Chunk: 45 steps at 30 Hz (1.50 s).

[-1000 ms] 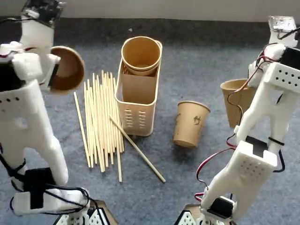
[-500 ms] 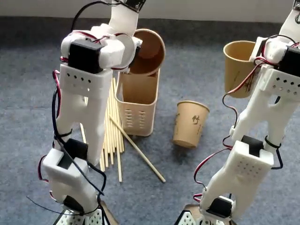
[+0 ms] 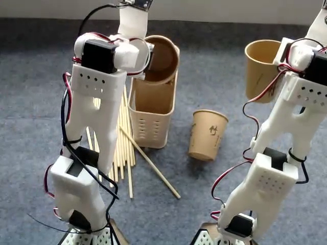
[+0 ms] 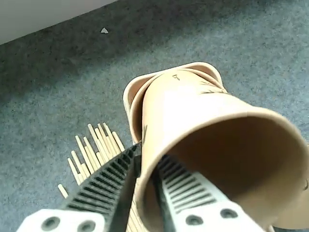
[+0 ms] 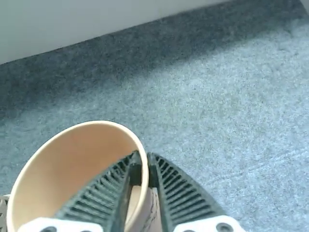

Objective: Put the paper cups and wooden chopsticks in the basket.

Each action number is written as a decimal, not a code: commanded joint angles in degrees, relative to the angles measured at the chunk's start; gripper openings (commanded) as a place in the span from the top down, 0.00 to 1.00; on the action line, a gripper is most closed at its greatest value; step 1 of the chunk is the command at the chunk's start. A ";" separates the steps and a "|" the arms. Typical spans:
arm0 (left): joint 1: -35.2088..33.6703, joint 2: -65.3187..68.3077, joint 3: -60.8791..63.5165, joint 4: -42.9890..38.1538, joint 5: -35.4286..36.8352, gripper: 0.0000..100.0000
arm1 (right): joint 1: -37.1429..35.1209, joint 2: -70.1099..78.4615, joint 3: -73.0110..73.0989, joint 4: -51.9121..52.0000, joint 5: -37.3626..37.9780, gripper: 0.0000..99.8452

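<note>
My left gripper (image 4: 149,154) is shut on the rim of a tilted paper cup (image 4: 217,145), held over the far end of the beige basket (image 3: 148,120); the high view shows that cup (image 3: 162,56) mouth-up above the basket rim. My right gripper (image 5: 143,157) is shut on the rim of another paper cup (image 5: 63,179), raised at the right (image 3: 259,66). A third cup (image 3: 207,135) lies on its side on the carpet right of the basket. Wooden chopsticks (image 3: 122,148) lie left of the basket, partly hidden by the left arm, and appear in the left wrist view (image 4: 91,150).
Grey carpet covers the floor, with a pale wall strip along the far edge. One chopstick (image 3: 153,166) lies slanted in front of the basket. Both white arms rise from bases at the near edge.
The left arm swung its cup from the far left over to the basket's far end. The right arm lifted its cup higher. Over the last half second both barely moved.
</note>
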<state>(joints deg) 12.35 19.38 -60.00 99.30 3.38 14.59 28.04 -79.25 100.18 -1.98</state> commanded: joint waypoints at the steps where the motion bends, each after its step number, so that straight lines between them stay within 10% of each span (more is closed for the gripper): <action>1: -1.36 -1.71 -0.31 -4.13 -1.32 0.76 | -0.57 -3.56 -3.47 0.57 -1.49 0.99; 21: -10.42 -13.93 4.09 -16.18 -6.15 0.79 | -13.58 -3.74 -21.76 -0.66 -5.80 0.99; 35: -35.74 -12.70 7.69 -15.74 -5.89 0.79 | -28.18 -3.47 -21.76 -11.47 -33.14 0.97; 45: -38.64 -12.70 7.78 -15.56 -5.89 0.79 | -33.01 6.55 -21.67 -9.98 -27.52 0.98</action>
<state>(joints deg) -25.36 7.25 -52.26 84.00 -2.42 -18.29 31.82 -95.52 90.77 -30.64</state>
